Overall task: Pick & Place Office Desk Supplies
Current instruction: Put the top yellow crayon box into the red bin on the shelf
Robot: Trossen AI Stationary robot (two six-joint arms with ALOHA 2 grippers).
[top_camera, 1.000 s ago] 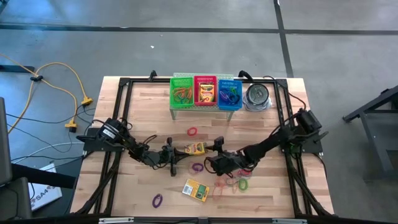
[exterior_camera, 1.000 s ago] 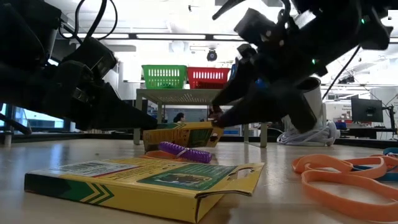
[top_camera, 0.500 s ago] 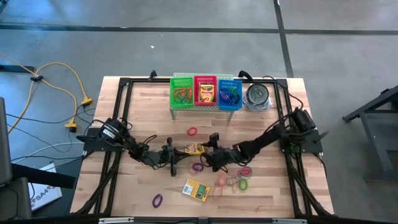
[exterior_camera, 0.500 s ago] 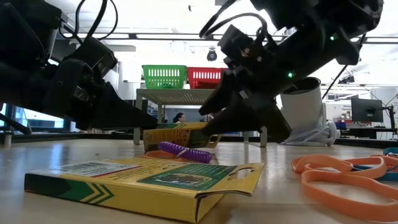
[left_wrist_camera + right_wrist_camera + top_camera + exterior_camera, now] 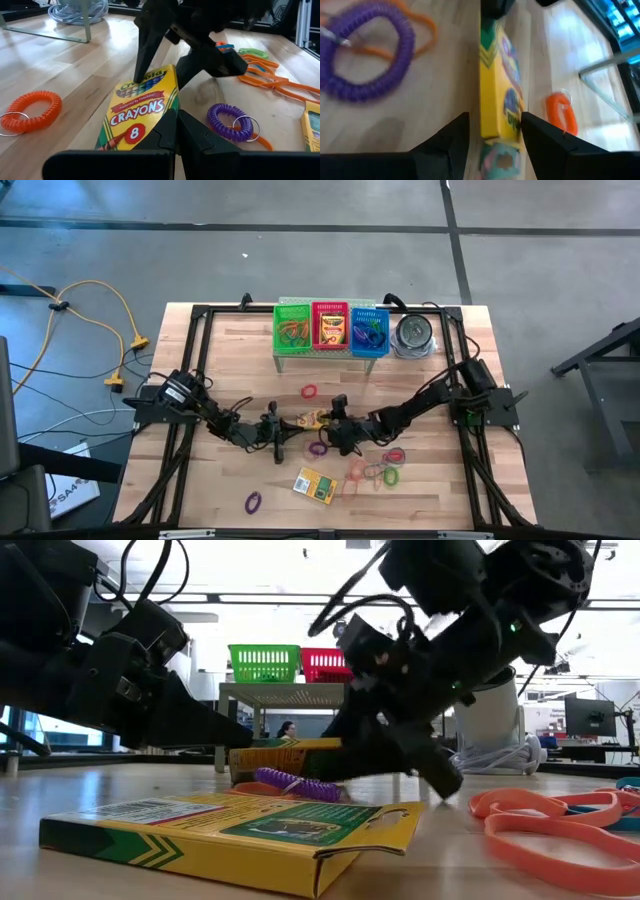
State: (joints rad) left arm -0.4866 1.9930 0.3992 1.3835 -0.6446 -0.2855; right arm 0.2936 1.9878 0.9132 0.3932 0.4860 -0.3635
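The flat yellow-and-green cardboard crayon box (image 5: 312, 418) is light, stiff, and crushable. The right tool (image 5: 490, 127), fingers spread, straddles its broad faces. The left tool (image 5: 176, 131), clenched, holds it up.

overhead looks down; low view level; both share crayon box (image 5: 311, 419).

"CRAYONS 8" on crayon box (image 5: 137, 112)
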